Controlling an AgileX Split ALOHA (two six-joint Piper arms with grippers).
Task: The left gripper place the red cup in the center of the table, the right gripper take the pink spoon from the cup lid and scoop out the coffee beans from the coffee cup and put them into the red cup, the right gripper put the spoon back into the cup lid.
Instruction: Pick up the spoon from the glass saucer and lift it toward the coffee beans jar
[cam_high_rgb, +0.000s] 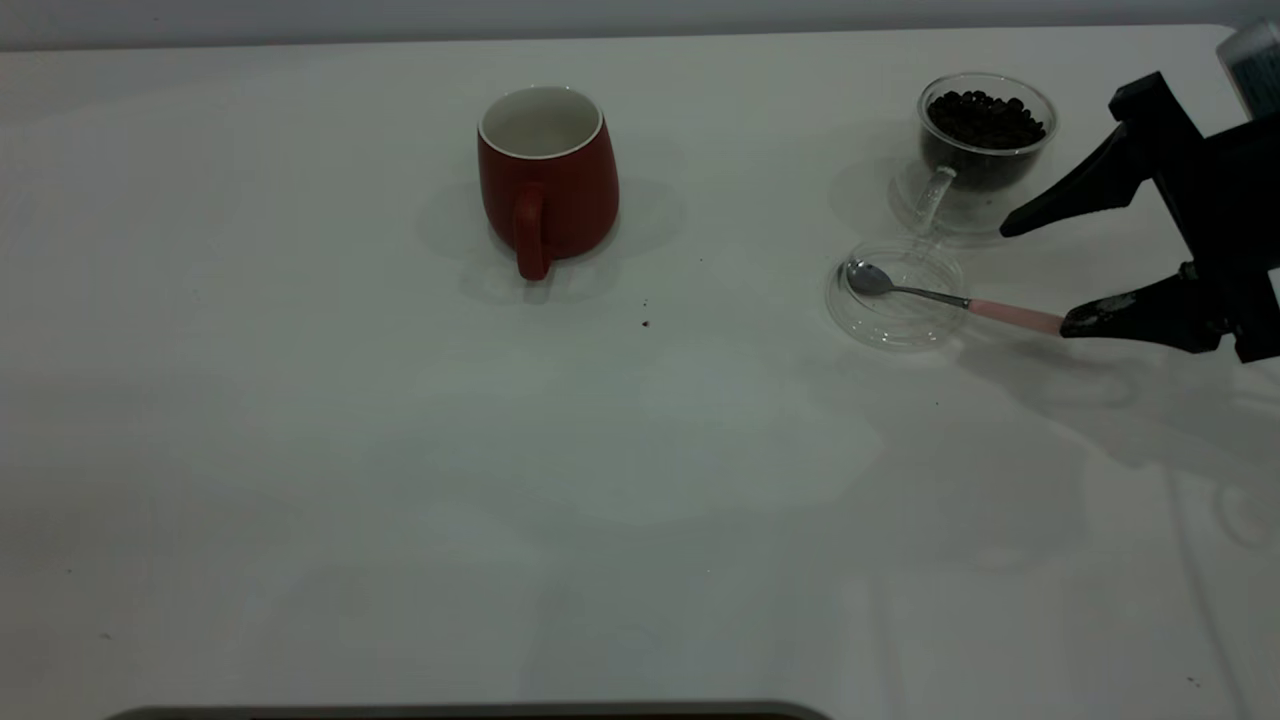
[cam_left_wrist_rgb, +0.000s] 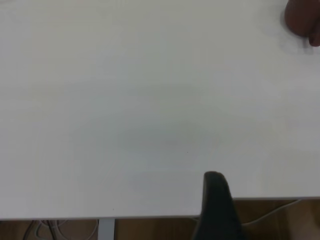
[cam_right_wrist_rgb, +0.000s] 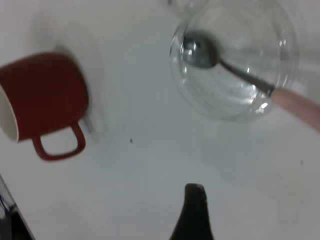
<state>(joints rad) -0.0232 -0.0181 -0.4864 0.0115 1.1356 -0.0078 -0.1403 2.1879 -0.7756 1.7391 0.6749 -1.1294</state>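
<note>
Ext view: I see the red cup (cam_high_rgb: 547, 180) upright mid-table (cam_high_rgb: 400, 450), beans (cam_high_rgb: 985, 118) in the coffee cup (cam_high_rgb: 983, 150). Spoon (cam_high_rgb: 940, 296) lies in the lid (cam_high_rgb: 893, 296). R gripper (cam_high_rgb: 1032, 275) spread wide at handle end, body cut off by frame edge.

L wrist: only one finger (cam_left_wrist_rgb: 217, 205) visible, can't tell its state; cup (cam_left_wrist_rgb: 302, 20) blurred, cropped.

R wrist: spoon (cam_right_wrist_rgb: 240, 70) handle runs out of frame.

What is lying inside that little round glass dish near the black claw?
The pink spoon rests with its metal bowl inside the cup lid, its handle sticking out over the rim toward the open right gripper. Through the clear glass only the table shows.
</note>
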